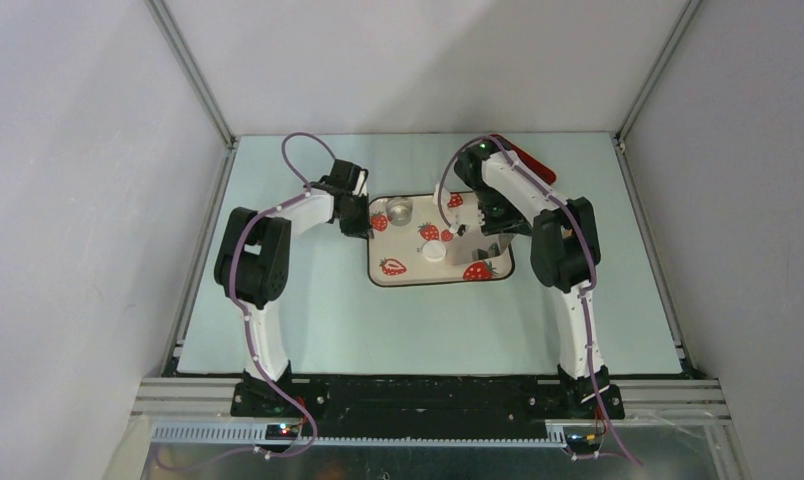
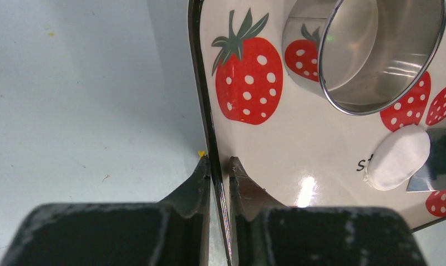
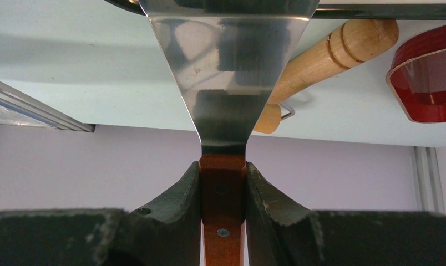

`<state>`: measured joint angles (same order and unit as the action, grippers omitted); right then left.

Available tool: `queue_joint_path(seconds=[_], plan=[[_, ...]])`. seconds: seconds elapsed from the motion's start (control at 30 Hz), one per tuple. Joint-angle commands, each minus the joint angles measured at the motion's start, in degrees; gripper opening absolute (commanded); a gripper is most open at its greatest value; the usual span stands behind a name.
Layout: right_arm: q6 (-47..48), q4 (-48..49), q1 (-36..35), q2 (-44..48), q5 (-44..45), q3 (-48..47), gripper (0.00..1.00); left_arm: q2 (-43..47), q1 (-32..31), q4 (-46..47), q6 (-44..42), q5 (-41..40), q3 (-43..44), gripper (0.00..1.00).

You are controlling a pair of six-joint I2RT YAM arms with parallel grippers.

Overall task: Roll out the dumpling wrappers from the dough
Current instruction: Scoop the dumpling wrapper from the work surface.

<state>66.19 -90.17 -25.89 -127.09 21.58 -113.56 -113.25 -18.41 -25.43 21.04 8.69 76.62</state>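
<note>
A small white dough lump (image 1: 434, 253) lies on the strawberry-print tray (image 1: 408, 278), near its middle. In the left wrist view the dough (image 2: 398, 158) lies at the right. No flat wrappers show. My left gripper (image 1: 355, 217) is at the tray's left edge; in the left wrist view its jaws (image 2: 217, 162) are shut on the tray's dark rim (image 2: 201, 83). My right gripper (image 1: 485, 222) hovers over the tray's right part, shut (image 3: 223, 164) on the reddish wooden handle (image 3: 223, 188) of a metal scraper (image 3: 226, 61). The blade's edge (image 2: 440, 160) is just right of the dough.
A small silvery round cup (image 1: 400, 211) stands on the tray's far left part, and is large in the left wrist view (image 2: 376, 50). A wooden rolling pin (image 3: 332, 55) and a red container (image 3: 426, 72) lie on the table beyond the tray; the red one (image 1: 526, 160) is at the back right.
</note>
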Motion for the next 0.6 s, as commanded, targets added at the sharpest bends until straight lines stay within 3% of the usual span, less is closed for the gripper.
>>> queue_joint_path(seconds=[0.0, 0.57], plan=[[-0.31, -1.99, -1.81, -1.69, -2.53, -3.50, 0.00, 3.43, -1.98, -1.36, -0.27, 2.04, -0.70, 0.00], [-1.90, -1.94, -2.53, -3.27, -4.90, -8.76, 0.00, 3.17, -2.02, -1.29, -0.43, 1.62, -0.95, 0.00]])
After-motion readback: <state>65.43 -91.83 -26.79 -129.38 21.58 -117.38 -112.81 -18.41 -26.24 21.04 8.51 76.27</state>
